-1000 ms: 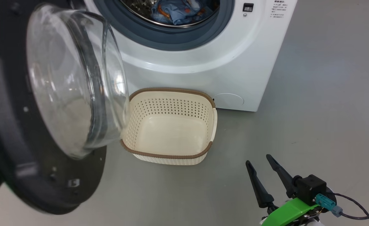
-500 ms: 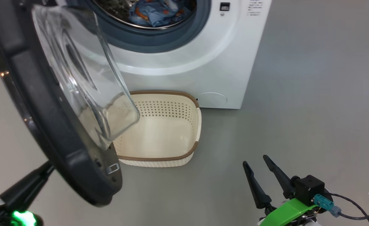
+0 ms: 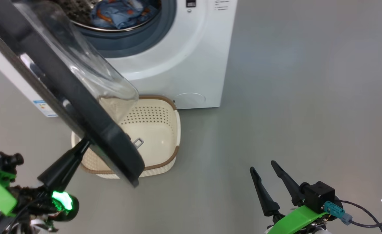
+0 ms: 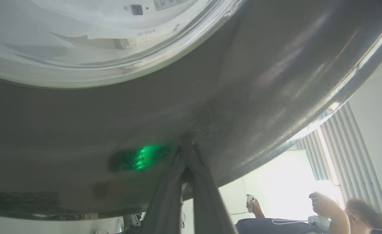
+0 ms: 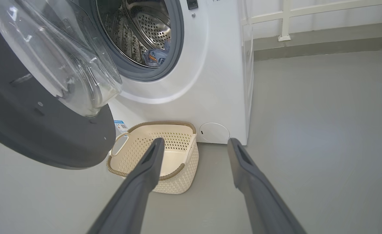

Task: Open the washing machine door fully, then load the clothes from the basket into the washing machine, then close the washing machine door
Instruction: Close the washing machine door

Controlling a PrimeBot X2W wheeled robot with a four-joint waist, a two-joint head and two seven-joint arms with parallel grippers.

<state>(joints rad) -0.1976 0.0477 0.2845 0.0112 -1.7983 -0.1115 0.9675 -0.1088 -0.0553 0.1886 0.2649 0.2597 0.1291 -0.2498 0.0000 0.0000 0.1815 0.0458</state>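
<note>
Fingers pinched together, my left pincer (image 3: 82, 146) pressed tip-first on the glossy black round washing-machine door (image 3: 116, 148), half-swung above the empty cream perforated basket (image 3: 176, 152), and risked skidding off that slick face; my right pincer (image 3: 262, 165) hung spread, holding nothing.

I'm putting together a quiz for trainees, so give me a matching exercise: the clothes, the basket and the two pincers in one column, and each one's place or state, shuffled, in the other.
Column one:
1. clothes
2. basket
3. left pincer
4. right pincer

Column two:
A. open, holding nothing
B. in the drum
C. shut, tips against the door
D. empty, on the floor

Pairs: 1-B, 2-D, 3-C, 4-A
</note>
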